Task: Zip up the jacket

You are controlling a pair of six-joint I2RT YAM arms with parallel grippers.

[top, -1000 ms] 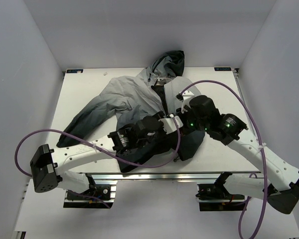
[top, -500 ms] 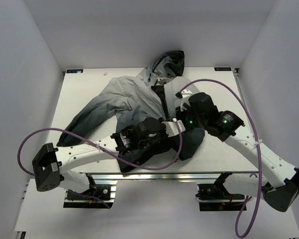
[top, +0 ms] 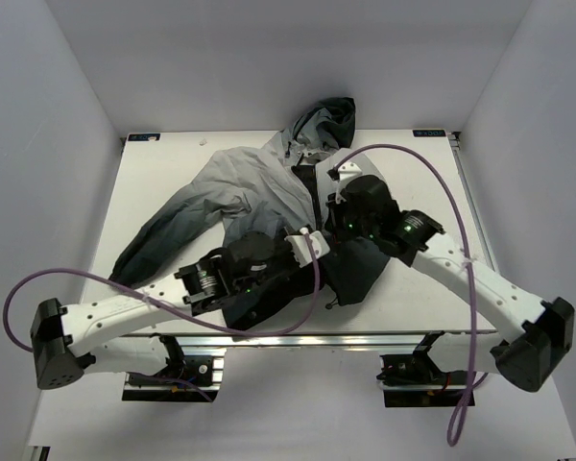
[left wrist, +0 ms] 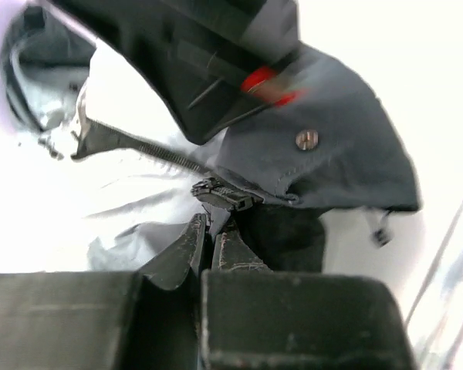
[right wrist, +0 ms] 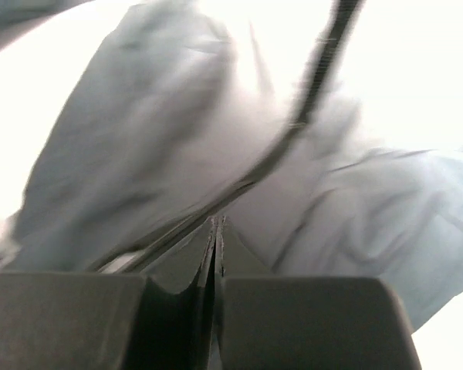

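Roughly centred on the table [top: 163, 158], the jacket [top: 240, 187] lies flat with its hood [top: 326, 120] at the far edge and its black hem near. The front zipper runs near to far down the middle. In the left wrist view the zipper slider [left wrist: 222, 193] sits low on that line. Unjoined teeth [left wrist: 139, 149] stretch away from it toward the collar, so most of the closing looks undone.

The left gripper [left wrist: 213, 231] has its fingers pressed together, tips touching the slider's near end. Whether they pinch its tab I cannot tell. The right gripper [right wrist: 217, 225], just to the right and slightly farther, is also fully closed, with its tips at the zipper line. A hold on the fabric there is unclear.

Judging from this, the left arm is the nearer one to the slider, and the pull should go straight away along the teeth, toward the hood.
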